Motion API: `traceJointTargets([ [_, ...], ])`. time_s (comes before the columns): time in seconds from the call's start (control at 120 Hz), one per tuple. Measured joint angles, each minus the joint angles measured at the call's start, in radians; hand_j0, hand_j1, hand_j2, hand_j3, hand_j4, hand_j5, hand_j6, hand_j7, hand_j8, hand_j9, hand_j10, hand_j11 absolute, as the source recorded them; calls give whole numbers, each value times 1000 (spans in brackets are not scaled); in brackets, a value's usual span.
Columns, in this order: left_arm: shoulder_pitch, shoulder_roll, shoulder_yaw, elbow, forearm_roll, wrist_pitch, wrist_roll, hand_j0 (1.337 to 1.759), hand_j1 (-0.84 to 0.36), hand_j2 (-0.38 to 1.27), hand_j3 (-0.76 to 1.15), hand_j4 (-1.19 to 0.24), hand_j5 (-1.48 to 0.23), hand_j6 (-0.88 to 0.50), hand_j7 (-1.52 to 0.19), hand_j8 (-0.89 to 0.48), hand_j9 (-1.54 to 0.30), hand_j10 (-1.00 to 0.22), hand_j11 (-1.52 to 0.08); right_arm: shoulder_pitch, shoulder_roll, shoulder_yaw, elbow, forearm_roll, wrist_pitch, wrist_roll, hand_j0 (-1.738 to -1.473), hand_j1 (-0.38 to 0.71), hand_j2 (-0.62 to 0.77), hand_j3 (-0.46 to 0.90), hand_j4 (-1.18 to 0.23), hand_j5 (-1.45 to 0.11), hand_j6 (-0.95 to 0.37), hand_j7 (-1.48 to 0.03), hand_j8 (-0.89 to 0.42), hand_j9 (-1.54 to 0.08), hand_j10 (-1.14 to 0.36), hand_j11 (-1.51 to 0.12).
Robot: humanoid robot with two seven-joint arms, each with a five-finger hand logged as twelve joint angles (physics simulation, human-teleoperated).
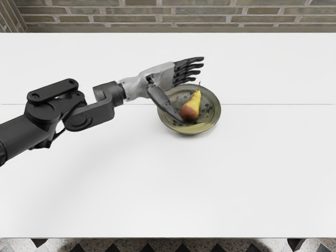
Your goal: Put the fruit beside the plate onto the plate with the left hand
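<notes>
At far left the left arm (52,113) enters from the picture's edge, dark grey, bulky joints, reaching rightward across the white surface (168,184). Forearm section turns light grey near the wrist. Left robot hand (164,76) sits over the upper-left rim of the plate (216,110), palm side on. Four fingers (189,65) are straight and stacked, pointing right, apart from each other and closed on nothing. Thumb (163,102) sticks out down and to the right, across the plate's left rim, its tip right at the pear's lower end; contact or a small gap, cannot tell. So the hand is splayed and grips nothing.

Pear (191,106) lies on the plate, roughly centre-left of the dish, yellow narrow end pointing up toward the back, reddish round end toward the front. Plate is round, olive-green with a dark pattern inside, resting flat on the surface a little right of the picture's middle.

Behind the surface, along the top, runs a brick wall (168,13). Strip of patterned floor (157,247) shows at the bottom edge.
</notes>
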Motion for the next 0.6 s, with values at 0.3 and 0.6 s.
traceJointTargets([
  [0.3, 92, 305, -9, -238, -25, -62, 173, 1658, 346, 3, 0, -4, -5, -4, -5, -3, -5, -3, -5, 0, 0, 0, 0, 0, 0, 0, -1658, -314, -6, 0, -30, -38, -30, -38, -30, -38, -30, -38],
  [0.6, 137, 486, -20, -413, -116, -66, 424, 1658, 349, 2, 0, -1, -1, -1, -1, -1, -1, -1, -1, 0, 0, 0, 0, 0, 0, 0, -1658, -314, -6, 0, -30, -38, -30, -38, -30, -38, -30, -38],
])
